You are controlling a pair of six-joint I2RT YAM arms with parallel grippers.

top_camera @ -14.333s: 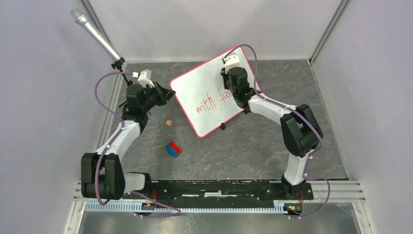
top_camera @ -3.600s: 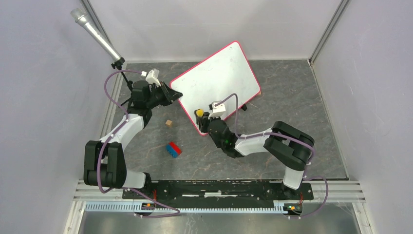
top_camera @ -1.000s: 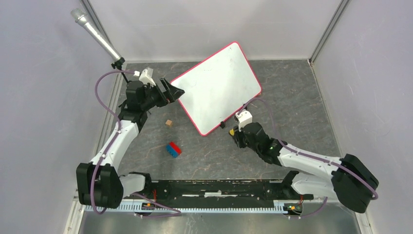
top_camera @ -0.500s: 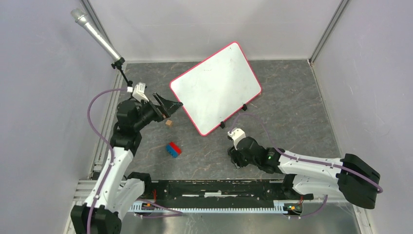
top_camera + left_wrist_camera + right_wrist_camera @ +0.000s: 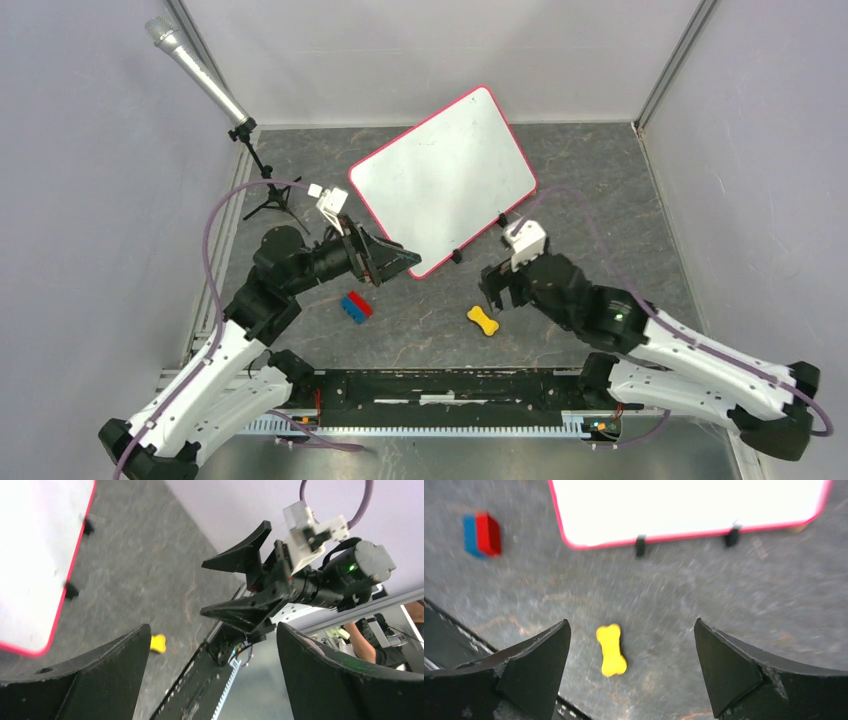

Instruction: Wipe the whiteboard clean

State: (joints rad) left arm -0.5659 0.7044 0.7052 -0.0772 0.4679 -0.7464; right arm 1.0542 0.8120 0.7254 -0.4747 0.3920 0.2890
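The whiteboard lies tilted on the grey table, its white face blank inside a red-pink rim, with two black clip feet on its near edge. It also fills the top of the right wrist view as the whiteboard, and the whiteboard shows at the left of the left wrist view. A yellow bone-shaped eraser lies loose on the table near that edge. My right gripper hovers above it, open and empty; the eraser sits between and below the spread fingers of that gripper. My left gripper is open and empty beside the board's near left corner.
A red and blue block lies left of the eraser. A microphone on a small tripod stands at the back left. Pale walls close in three sides. The black base rail runs along the near edge.
My right gripper has opened and let go of the yellow eraser, which now lies on the table, and the arm has lifted. The left arm has swung right and nearer.
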